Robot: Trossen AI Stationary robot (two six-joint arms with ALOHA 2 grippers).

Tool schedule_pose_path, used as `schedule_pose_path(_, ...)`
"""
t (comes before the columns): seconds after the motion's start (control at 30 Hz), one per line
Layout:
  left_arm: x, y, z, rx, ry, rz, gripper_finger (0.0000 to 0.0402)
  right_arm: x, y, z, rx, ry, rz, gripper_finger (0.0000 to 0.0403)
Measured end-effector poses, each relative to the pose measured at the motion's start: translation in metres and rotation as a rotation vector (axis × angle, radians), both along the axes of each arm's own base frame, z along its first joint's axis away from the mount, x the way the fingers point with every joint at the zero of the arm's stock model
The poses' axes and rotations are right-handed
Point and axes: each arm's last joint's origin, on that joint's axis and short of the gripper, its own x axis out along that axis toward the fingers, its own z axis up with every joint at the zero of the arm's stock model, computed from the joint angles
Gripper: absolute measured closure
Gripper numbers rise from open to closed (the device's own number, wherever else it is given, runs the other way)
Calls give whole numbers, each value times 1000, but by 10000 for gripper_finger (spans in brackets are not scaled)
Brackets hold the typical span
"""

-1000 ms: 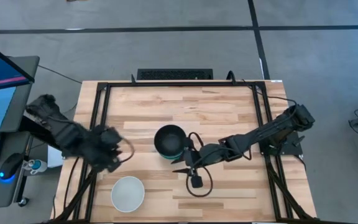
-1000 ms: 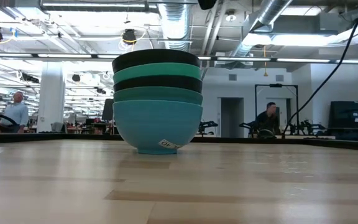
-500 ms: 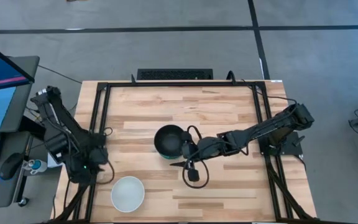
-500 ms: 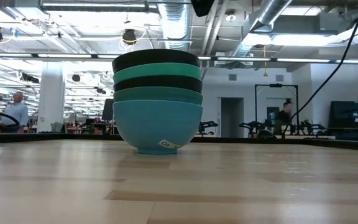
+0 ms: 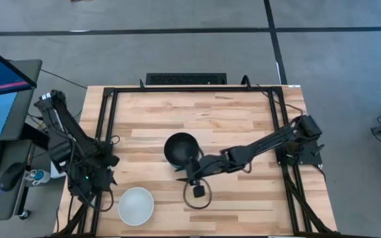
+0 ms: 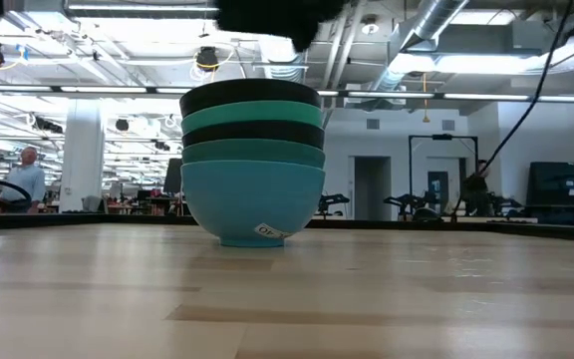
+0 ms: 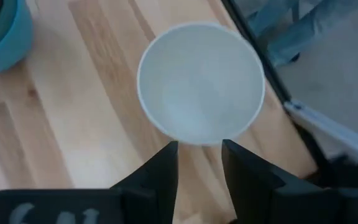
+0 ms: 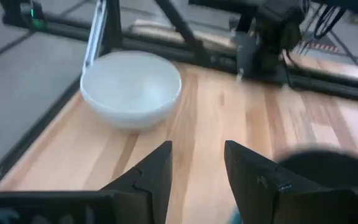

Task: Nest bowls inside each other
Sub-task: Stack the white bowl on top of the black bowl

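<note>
A stack of five nested bowls (image 5: 181, 149) stands mid-table, resting on the foot of its cyan bottom bowl (image 6: 253, 199). Teal, black and green bowls sit above it, with a black bowl (image 6: 251, 93) on top. The white bowl (image 5: 135, 205) sits alone near the near-left corner, upright on its base. My left gripper (image 5: 101, 188) is open at the table's left edge, and the white bowl (image 7: 201, 81) lies just beyond its fingertips (image 7: 199, 155). My right gripper (image 5: 180, 177) is open above the table at the stack's near side, facing the white bowl (image 8: 131, 87).
Black frame rails (image 5: 104, 132) run along the table's left and right sides. The left arm (image 8: 272, 31) stands behind the white bowl in the right wrist view. Bare wood (image 5: 243, 205) fills the near-right part of the table. People move about in the room beyond the table.
My left gripper has swung back from the table's middle toward the left and near edges and now stands beside the white bowl. My right gripper has moved toward the table's left, along the stack's near side. The bowls have not moved.
</note>
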Motion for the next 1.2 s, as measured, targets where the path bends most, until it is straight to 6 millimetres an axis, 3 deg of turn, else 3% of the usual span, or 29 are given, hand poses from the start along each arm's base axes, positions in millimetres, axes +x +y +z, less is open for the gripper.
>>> schedule_pose_path(0.17,-11,17,4,10,34,1,288,29,12,5,57,-21,-1,233)
schedule_pose_path(0.33,-19,33,13,-35,-27,31,288,53,29,-12,-124,159,76,233)
schedule_pose_path(0.53,-27,46,14,-30,-24,49,288,72,35,-13,-259,306,136,233)
schedule_pose_path(0.73,-28,47,14,-16,-24,34,288,88,42,-1,-539,190,350,233)
schedule_pose_path(0.9,-28,48,14,-27,-12,67,288,100,43,-6,-583,131,413,233)
schedule_pose_path(1.2,-28,48,14,-42,-2,96,288,103,50,-22,-666,125,482,233)
